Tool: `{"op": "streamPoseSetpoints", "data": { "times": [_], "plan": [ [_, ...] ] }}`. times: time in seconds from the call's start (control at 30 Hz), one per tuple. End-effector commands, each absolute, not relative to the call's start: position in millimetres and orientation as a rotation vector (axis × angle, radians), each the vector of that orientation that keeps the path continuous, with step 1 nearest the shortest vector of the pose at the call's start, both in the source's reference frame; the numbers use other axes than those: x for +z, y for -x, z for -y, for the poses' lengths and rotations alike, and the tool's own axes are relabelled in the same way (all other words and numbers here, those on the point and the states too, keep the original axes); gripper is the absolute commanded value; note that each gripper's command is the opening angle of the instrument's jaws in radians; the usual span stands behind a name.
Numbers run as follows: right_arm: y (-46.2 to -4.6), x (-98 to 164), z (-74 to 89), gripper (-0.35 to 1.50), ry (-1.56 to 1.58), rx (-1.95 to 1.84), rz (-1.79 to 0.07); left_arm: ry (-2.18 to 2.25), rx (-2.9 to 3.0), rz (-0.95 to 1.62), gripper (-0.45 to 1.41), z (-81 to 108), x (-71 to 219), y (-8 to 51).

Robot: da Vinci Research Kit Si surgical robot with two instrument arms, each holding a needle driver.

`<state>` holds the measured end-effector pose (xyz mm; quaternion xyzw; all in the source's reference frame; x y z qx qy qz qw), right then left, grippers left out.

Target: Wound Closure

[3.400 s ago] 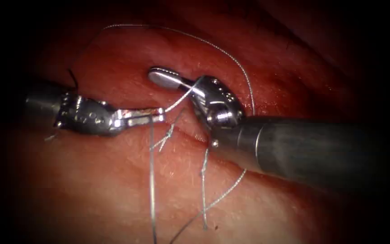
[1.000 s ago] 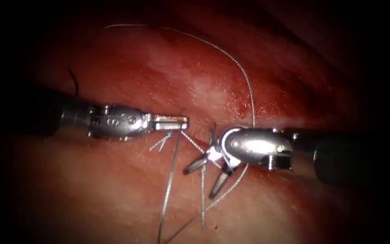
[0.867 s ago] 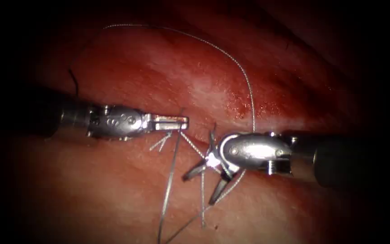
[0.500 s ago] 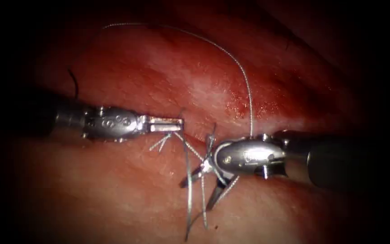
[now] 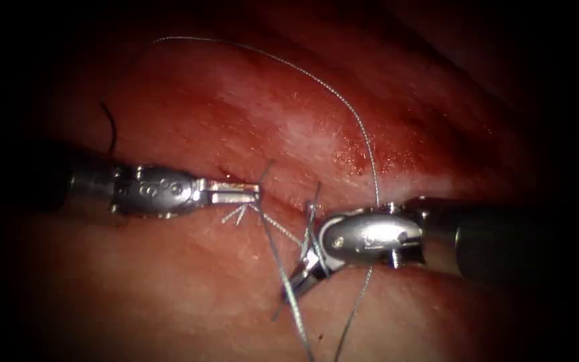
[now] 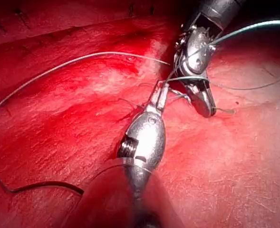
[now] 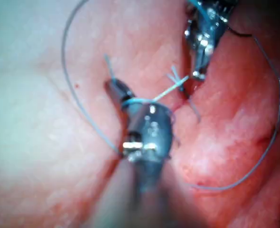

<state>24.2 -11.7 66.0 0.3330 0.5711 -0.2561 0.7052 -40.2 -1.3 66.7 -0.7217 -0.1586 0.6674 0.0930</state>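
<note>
Endoscope view, L tool (image 5: 254, 193) grips thread (image 5: 277, 230), needle unclear

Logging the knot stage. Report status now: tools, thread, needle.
Left tool shut on thread at the cut. Right tool jaws closed, thread wrapped round it. Needle not made out. Cut ends beside left tip.

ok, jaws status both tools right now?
Left tool: jaws shut on the thread beside the cut.
Right tool: jaws shut, thread looped round them; whether they grip it cannot be told.
</note>
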Motion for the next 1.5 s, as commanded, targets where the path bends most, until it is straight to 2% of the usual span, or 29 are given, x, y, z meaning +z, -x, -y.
{"op": "streamPoseSetpoints", "data": {
  "times": [0.03, 0.2, 0.53, 0.8, 1.17, 1.5],
  "plan": [
    [-24.5, 66.1, 11.6, -0.35, -0.744, -0.52, -1.299, 2.144, 1.98, 0.476, -0.45, 2.1, 67.1, 40.5],
    [-22.9, 65.4, 9.9, -0.35, -0.745, -0.32, -1.423, 2.153, 1.981, 0.492, -0.45, 5.3, 64.8, 39.2],
    [-20.6, 68.9, 5.5, -0.35, -0.698, -0.164, -1.405, 2.177, 1.98, 0.528, -0.45, 13.8, 57.7, 39.0],
    [-20.1, 70.2, 4.9, -0.35, -0.673, -0.173, -1.358, 2.169, 2.012, 0.567, -0.45, 17.8, 53.7, 38.3],
    [-18.4, 74.1, 3.5, -0.35, -0.593, -0.12, -1.18, 2.164, 2.029, 0.585, -0.45, 20.8, 50.3, 37.9],
    [-16.2, 75.0, 3.0, -0.35, -0.521, 0.336, -1.11, 2.175, 2.029, 0.597, -0.45, 22.3, 48.8, 38.5]
  ]
}}
